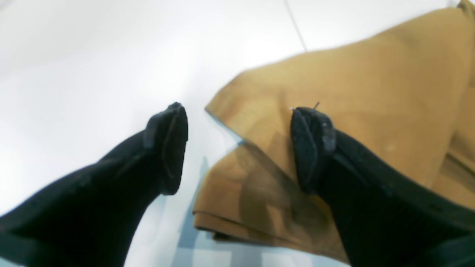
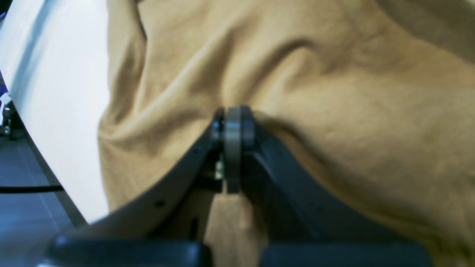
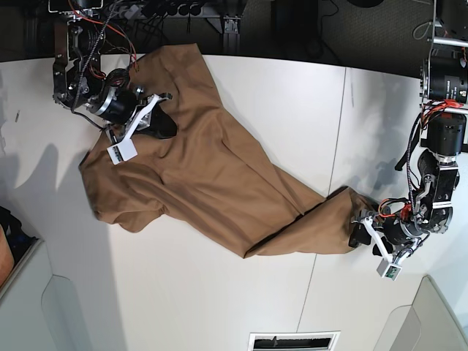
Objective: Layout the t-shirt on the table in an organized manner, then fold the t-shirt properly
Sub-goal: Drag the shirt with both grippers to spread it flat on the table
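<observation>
Base view: dark background [image 3: 292, 29] at twelve o'clock; pale grey panels [image 3: 18, 311] at eight and four; white-framed dark slot [image 3: 294, 342] near six. Right wrist view: blue-grey floor [image 2: 22, 218] at eight, crossed by black cable [image 2: 29, 189]. Light bright, cool white.

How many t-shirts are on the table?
1: the tan t-shirt, rumpled across the white tabletop, beneath both arms. Another hidden underneath can't be ruled out.

Worktop [image 3: 190, 307], white, smooth, thin dark seam; directly on it: one t-shirt [image 3: 212, 168], brown, creased, partly folded over.
</observation>
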Available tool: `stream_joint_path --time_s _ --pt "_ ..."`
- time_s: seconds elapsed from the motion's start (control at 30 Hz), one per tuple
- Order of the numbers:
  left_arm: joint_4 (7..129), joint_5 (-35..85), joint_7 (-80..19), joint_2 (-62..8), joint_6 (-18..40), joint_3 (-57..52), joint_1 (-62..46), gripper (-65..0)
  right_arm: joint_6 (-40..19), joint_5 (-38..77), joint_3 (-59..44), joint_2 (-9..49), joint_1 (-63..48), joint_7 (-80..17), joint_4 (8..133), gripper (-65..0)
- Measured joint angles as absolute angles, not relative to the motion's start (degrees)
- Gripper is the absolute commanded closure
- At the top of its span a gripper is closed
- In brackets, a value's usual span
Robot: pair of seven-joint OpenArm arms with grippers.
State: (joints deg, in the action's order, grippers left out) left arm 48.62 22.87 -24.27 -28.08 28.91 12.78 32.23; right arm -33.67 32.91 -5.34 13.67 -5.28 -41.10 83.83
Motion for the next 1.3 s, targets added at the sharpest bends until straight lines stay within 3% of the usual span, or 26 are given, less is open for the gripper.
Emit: stream_joint_path --time_s 0.33,0.53,0.8,1.3 --pt "48.6 24.7 -26.8 -26.4 30.5 12.8 29.9 -45.1 -31.9 33.2 -5.4 13.7 -6.0 -44.7 92.2 0.0" --pt "48.6 26.8 -29.4 -26.3 30.5 12.8 30.0 -45.1 -31.9 34.0 -4.3 9.8 -5.9 -44.7 94.3 0.0" --pt "48.8 29.6 -29.9 -26.5 34.7 12.7 26.9 -45.1 -32.0 24.4 2.0 8.6 -6.1 -46.5 94.3 0.0" --pt "57.3 40.6 -39.1 -27.7 38.9 12.7 24.6 -45.1 -30.8 24.6 2.0 20.0 -7.0 -45.0 94.9 0.0"
